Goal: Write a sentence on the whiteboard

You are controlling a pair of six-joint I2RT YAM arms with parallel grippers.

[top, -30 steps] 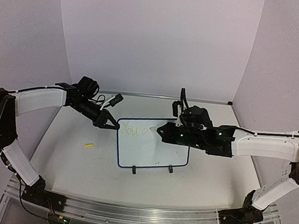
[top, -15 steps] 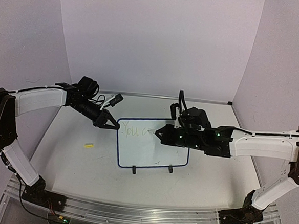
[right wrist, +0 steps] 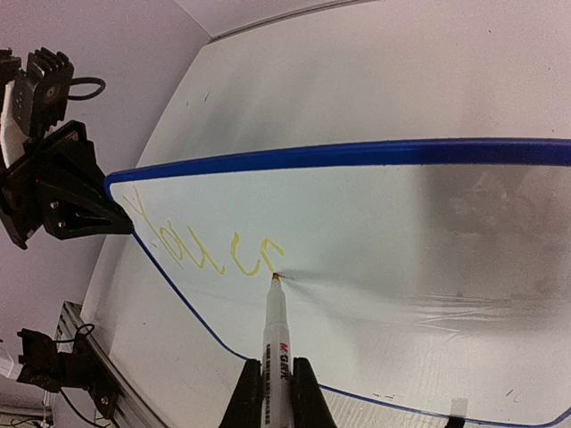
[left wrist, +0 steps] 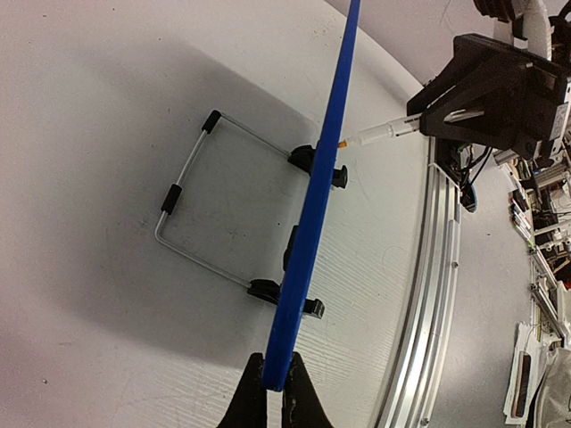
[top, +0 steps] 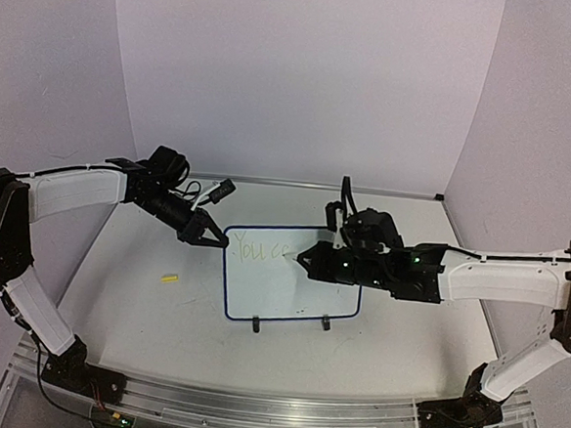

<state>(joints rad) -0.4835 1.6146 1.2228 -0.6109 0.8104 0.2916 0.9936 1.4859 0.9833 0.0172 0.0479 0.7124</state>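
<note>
Where lilac walls end, the white table holds the whiteboard

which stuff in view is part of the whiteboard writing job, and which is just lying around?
In use: whiteboard, marker, yellow-green writing, left fingers pinching the board's edge, right fingers gripping the marker.
Lying about: small yellow piece on the table, left of the board.

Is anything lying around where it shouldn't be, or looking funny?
One thing: a small yellow piece lies loose on the table, left of the whiteboard. It may be the cap of the marker, but it's too small to tell. Nothing looks spilled or broken.
</note>
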